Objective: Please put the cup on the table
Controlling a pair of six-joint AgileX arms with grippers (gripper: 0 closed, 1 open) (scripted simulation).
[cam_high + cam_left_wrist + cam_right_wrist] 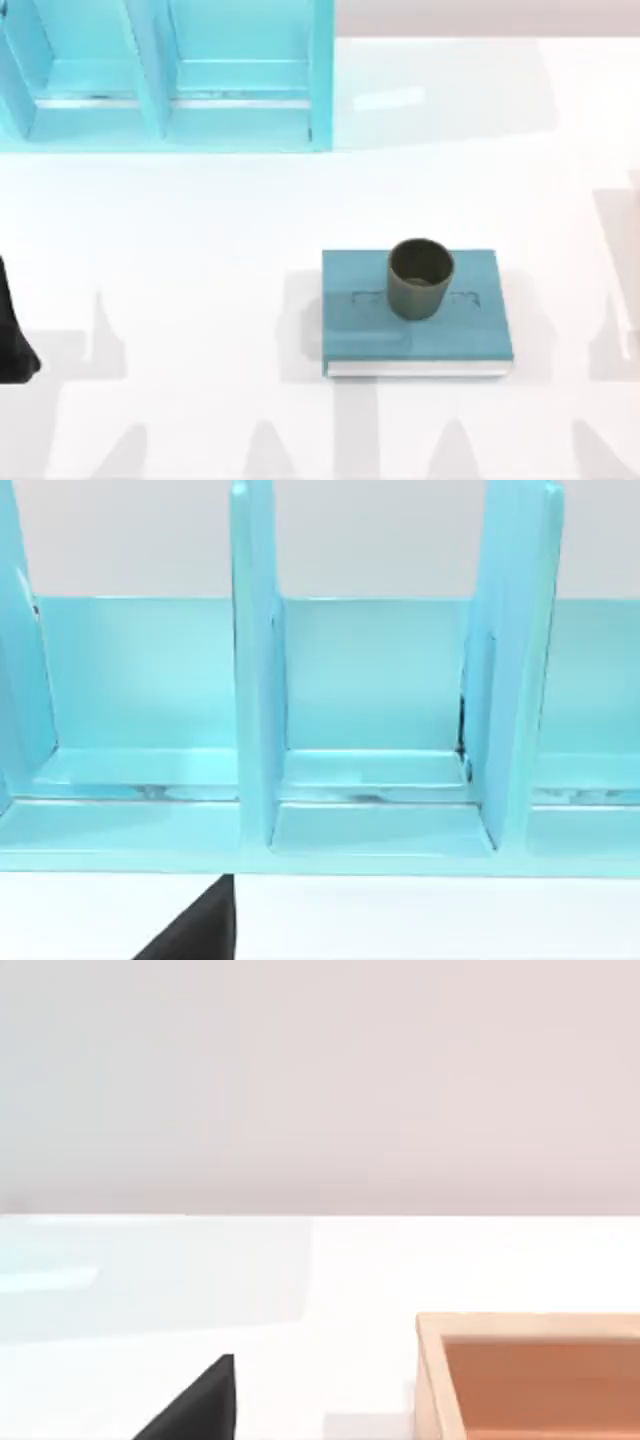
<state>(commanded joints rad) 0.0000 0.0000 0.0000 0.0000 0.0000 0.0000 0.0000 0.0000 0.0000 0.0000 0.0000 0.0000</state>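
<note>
An olive-green cup (419, 278) stands upright on a teal book (415, 320), near the book's middle. The book lies flat on the white table (200, 260), right of centre. Nothing touches the cup. My left arm (15, 330) is a dark shape at the table's left edge, far from the cup. A black part of my left gripper (195, 925) faces the shelf unit in the left wrist view. A black part of my right gripper (195, 1405) hangs over bare table in the right wrist view.
A light-blue shelf unit (165, 75) with upright dividers (255, 680) stands at the back left. A wooden box (530, 1375) with an orange-brown inside sits on the table by my right gripper. White tabletop lies all round the book.
</note>
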